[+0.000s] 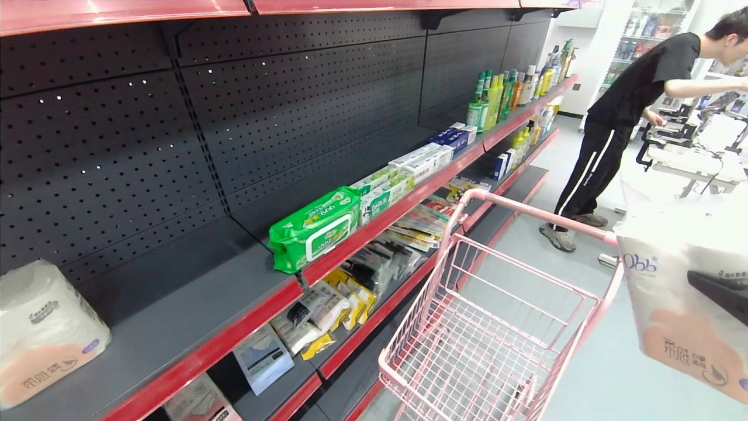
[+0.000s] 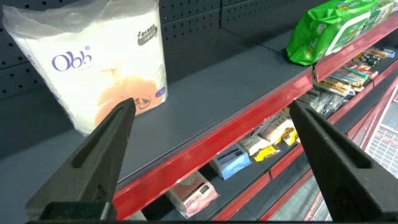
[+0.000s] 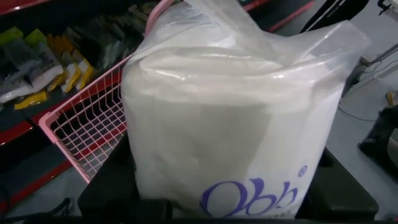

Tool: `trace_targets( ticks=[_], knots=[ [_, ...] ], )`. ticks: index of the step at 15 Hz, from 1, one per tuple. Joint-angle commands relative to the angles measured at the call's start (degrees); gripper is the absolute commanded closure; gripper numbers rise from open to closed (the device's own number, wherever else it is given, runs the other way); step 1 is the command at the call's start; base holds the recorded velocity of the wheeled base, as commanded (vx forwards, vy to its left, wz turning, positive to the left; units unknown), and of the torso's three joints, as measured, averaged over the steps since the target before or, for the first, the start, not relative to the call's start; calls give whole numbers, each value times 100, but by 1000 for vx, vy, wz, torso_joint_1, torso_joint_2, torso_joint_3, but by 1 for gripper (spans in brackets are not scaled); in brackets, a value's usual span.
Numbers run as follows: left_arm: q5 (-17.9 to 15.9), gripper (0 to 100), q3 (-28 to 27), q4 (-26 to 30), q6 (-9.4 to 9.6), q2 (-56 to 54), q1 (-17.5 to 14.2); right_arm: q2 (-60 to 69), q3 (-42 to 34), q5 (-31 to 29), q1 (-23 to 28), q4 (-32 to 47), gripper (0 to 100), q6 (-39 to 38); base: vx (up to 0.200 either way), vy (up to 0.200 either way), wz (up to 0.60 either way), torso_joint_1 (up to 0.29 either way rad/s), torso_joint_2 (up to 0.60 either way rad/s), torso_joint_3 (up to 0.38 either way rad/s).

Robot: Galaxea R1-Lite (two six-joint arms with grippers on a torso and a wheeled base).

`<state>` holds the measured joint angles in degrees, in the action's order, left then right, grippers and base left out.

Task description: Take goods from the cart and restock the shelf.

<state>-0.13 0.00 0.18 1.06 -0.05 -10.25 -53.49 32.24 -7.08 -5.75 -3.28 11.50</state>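
1 tissue pack (image 3: 236, 118) within right gripper (image 3: 227, 196)

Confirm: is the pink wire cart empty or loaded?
Empty as far as visible: the pink wire cart has a bare mesh floor in the head view; its near end is cut off.

The left gripper (image 2: 211, 106) is made up of two long, matte dark-grey fingers (image 2: 93, 168), each tapered from a broad base to a blunt tip, with flat bevelled faces turned inward. The right gripper (image 3: 227, 177) is formed of similar black, smooth-sided fingers (image 3: 106, 190), broad and blocky near the base, with a dull finish.
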Motion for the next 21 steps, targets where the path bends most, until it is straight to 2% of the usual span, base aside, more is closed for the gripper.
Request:
trace_targets(
  ticks=[1, 9, 21],
  knots=[
    [-4, 0, 0, -1, -1, 5, -3, -82, 1, -4, -13, -15, 100, 2, 0, 0, 0, 95, -227, -115],
    [5, 0, 0, -1, -1, 5, -3, -232, 10, -30, 4, -32, 100, 230, 0, 0, 0, 58, -116, -63],
    [5, 0, 0, -1, -9, 5, -3, -91, -8, -30, 4, -24, 100, 248, 0, 0, 600, 3, 0, 1]
  ],
)
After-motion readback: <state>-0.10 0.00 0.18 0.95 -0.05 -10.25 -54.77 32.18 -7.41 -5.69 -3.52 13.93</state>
